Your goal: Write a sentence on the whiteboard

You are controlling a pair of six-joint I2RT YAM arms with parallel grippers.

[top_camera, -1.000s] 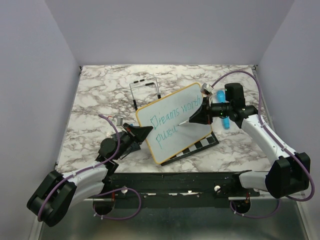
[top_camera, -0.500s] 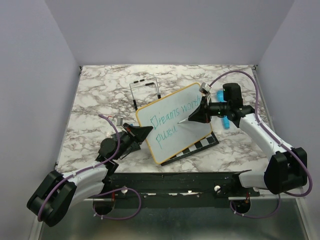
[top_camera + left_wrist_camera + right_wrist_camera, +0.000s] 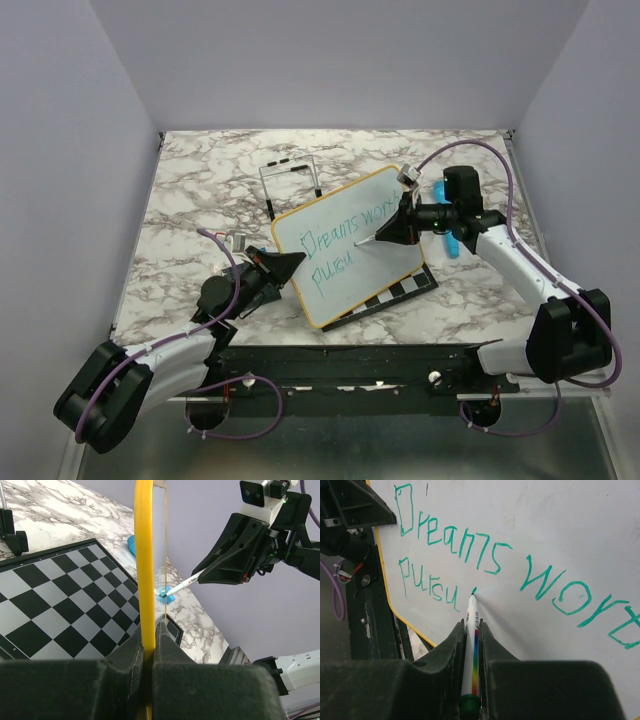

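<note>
The whiteboard (image 3: 350, 245), white with a yellow-orange frame, stands tilted over the chessboard. My left gripper (image 3: 288, 265) is shut on its left edge; the left wrist view shows the yellow frame (image 3: 144, 570) edge-on between my jaws. My right gripper (image 3: 393, 234) is shut on a white marker (image 3: 472, 645) with a rainbow stripe. Its tip touches the board just right of "pursu". The sentence (image 3: 485, 560) in teal-green reads "Dreams worth" on the first line and "pursu" on the second. The marker (image 3: 181, 585) also shows in the left wrist view.
The black-and-white chessboard (image 3: 395, 293) lies under the whiteboard and fills the left of the left wrist view (image 3: 55, 605). A black wire stand (image 3: 290, 185) stands behind the board. A blue object (image 3: 446, 215) lies by the right arm. A black rail (image 3: 350, 365) runs along the near edge.
My right gripper has shifted slightly with the marker, and a small new stroke begins right of "pursu". The left arm has not moved.
</note>
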